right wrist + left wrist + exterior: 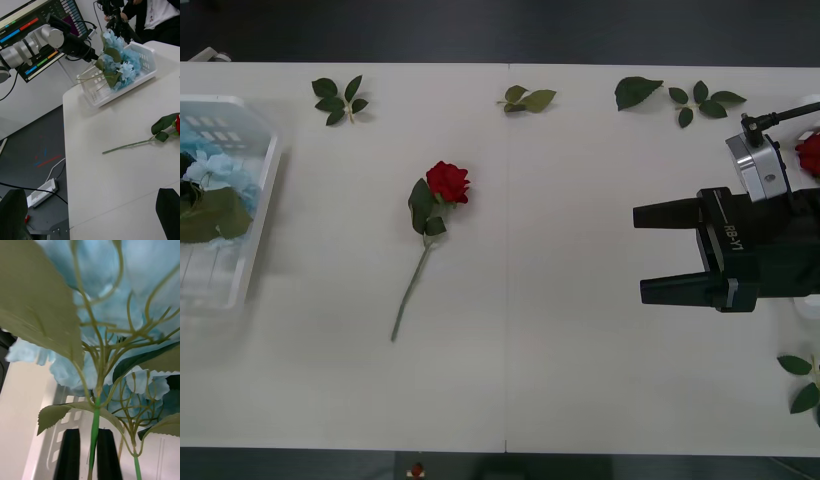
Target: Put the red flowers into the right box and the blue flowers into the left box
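One red flower (446, 183), a rose on a long stem, lies in the middle of the table; its stem (127, 144) also shows in the right wrist view. My right gripper (638, 252) hovers open to the right of it, its black fingers (169, 208) apart with nothing between them. Another red flower (810, 154) shows at the far right edge. The left box (260, 215) holds blue flowers (215, 170). My left gripper (89, 435) is opening around the green stem of a blue flower (112, 318), which hangs over the left box (123, 88).
Loose green leaf sprigs lie along the far table edge (340, 98) (526, 98) (680, 97), and one lies near the right front (804, 381). A monitor (41, 22) and a person stand beyond the table's left end.
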### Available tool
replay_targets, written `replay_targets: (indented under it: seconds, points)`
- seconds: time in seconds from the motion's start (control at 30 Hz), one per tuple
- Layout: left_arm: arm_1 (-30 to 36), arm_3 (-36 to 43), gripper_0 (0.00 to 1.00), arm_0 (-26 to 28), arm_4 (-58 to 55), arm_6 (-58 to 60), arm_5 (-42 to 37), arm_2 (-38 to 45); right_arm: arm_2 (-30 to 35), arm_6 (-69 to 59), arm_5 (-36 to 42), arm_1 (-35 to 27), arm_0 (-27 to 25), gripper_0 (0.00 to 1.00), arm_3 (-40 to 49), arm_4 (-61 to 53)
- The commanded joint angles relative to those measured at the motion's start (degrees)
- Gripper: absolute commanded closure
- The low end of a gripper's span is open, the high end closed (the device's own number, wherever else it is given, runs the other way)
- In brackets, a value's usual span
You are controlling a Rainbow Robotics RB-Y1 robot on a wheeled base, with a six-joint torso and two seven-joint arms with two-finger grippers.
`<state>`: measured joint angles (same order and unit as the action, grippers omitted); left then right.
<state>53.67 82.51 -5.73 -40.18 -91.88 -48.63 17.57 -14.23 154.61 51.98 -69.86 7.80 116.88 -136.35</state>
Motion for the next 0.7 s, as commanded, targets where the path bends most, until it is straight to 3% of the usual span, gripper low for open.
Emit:
replay_targets:
  seconds: [0.03, 0.17, 0.4, 0.5, 0.7]
  points:
    - [1.1, 1.0, 0.65, -1.1, -3.1, -0.6, -0.9, 1.5, 1.1, 0.4, 0.1, -1.2, -0.6, 0.00, 1.1, -0.6]
    - [1.1, 1.7, 0.52, -1.1, -6.1, -1.5, -3.9, 2.7, 1.1, 0.4, 0.0, -1.2, -0.5, 0.00, 1.1, -0.8]
    - [1.1, 10.2, 0.30, -1.0, -15.1, -2.6, -23.6, 10.5, 1.1, 0.4, 0.0, -1.2, -0.6, 0.00, 1.1, -1.0]
    - [0.7, 16.7, 0.27, -1.1, -20.3, -1.9, -32.2, 14.1, 1.2, 0.4, 0.0, -1.2, -0.6, 0.00, 1.1, -1.2]
    - [0.1, 24.8, 0.27, -2.7, -27.8, -1.3, -34.9, 11.9, 1.2, 0.4, 0.0, -1.3, -0.6, 0.00, 1.1, -1.3]
